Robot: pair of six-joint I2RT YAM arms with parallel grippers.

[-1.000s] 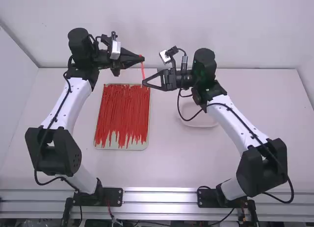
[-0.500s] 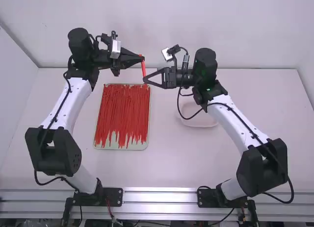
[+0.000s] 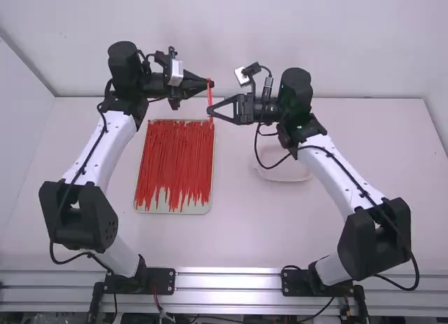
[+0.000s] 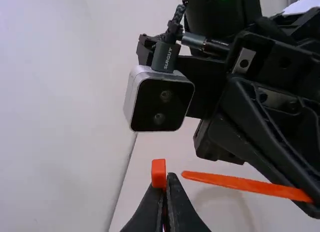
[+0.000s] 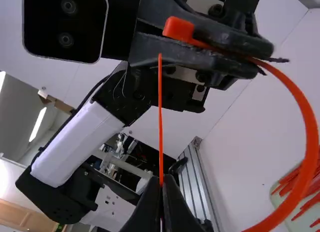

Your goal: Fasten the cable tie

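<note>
High view: left hand (image 3: 203, 84) and right hand (image 3: 212, 112) meet above the far right corner of the tray (image 3: 171, 210) of red ties (image 3: 175, 163), holding the cable tie (image 3: 209, 100) between them, off the table (image 3: 280, 219). Left wrist view: left hand clamped on the tie's head (image 4: 158, 172), strap (image 4: 240, 183) running to the right hand. Right wrist view: right hand pinched on the thin tail (image 5: 160, 117), strap looping back to the head.

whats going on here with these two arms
Both arms hold one red cable tie in the air near the far end of the tray of spare ties. The left gripper is shut on its head, the right gripper on its thin tail, bowing it into a loop. The tail looks not yet threaded.
</note>
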